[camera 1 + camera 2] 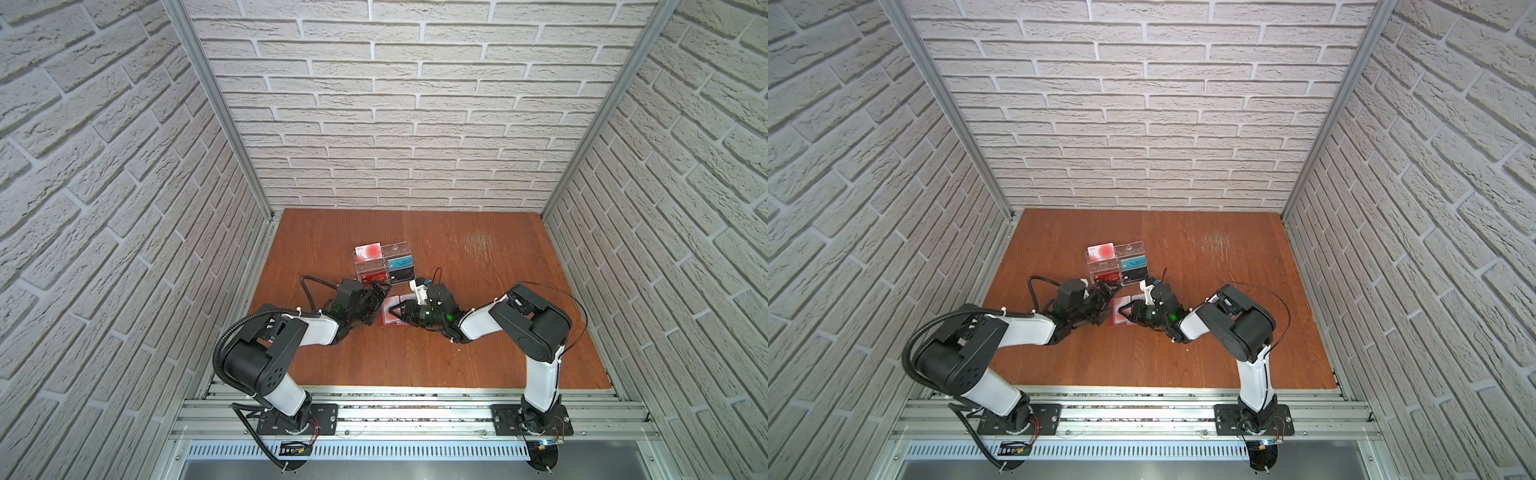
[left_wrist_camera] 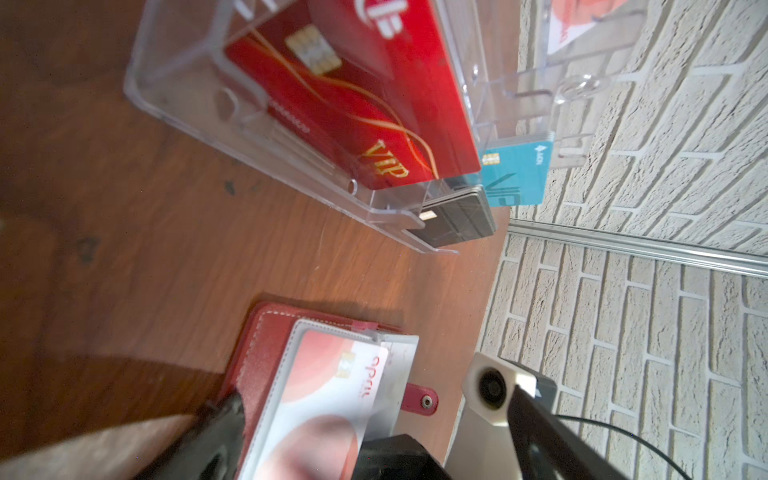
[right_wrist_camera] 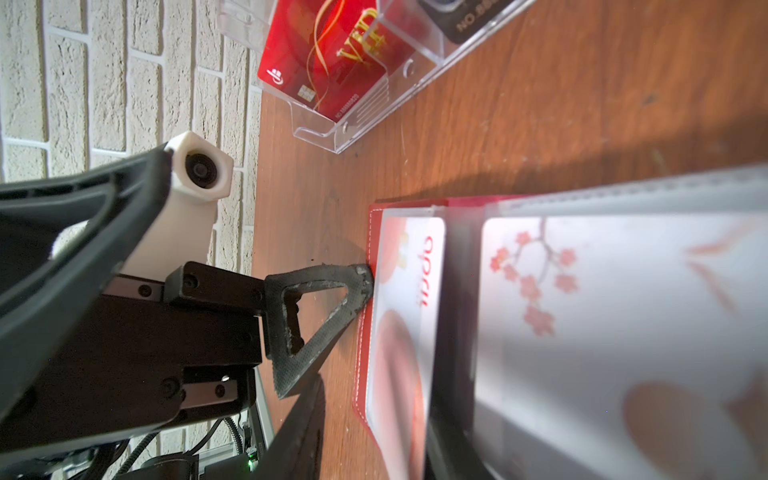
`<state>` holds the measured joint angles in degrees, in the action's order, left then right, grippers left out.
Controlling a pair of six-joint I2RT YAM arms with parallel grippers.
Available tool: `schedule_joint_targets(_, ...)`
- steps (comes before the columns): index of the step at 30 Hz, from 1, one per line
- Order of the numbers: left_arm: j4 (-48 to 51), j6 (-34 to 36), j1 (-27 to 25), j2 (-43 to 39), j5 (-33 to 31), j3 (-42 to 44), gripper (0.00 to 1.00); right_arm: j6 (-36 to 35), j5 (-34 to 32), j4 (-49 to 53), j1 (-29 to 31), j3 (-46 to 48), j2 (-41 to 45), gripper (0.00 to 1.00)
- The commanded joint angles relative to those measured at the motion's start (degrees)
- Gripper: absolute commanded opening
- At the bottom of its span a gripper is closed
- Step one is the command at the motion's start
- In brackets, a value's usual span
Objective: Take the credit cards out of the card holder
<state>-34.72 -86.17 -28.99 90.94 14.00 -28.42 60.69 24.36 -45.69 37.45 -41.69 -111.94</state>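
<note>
Card holder (image 2: 266, 332) lies open on the table (image 1: 415, 365) right by the clear rack (image 1: 384, 266): red stitched cover, clear sleeves, a white red-circle card (image 2: 332, 382) inside. Left gripper (image 1: 380, 304) is spread wide, fingertip (image 3: 361, 278) touching its edge. Right gripper (image 1: 393, 314) covers its right half; can't tell if it's pinching a sleeve.

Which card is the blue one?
The teal VIP card in the clear rack; others there include a red VIP card, a black card and a white card.

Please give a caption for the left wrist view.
Open red leather card holder holding a white red-circled card, near a clear acrylic rack.
</note>
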Motion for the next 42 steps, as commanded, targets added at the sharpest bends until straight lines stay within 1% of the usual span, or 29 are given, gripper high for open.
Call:
schedule_joint_targets(1,6.30,0.30,0.25,1.52,0.15,2.59,0.98,-0.66,-0.50,-1.42,-0.71,0.86,2.20,0.34)
schedule_joint_targets(14,6.19,0.56,0.60,1.45,0.50,2.85,0.98,-1.36,-0.98,-0.01,-1.24,1.56,3.52,0.26)
schedule_joint_targets(18,6.24,0.52,0.62,1.47,0.57,2.85,0.98,-1.45,-0.89,0.16,-1.41,1.69,3.75,0.25)
schedule_joint_targets(26,6.33,0.50,0.69,1.33,0.68,2.76,0.98,-1.62,-0.80,0.51,-1.50,1.78,3.83,0.18)
schedule_joint_targets(42,6.55,0.58,0.76,1.35,0.94,3.02,0.98,-2.79,-1.07,2.68,-1.77,2.19,5.88,0.11)
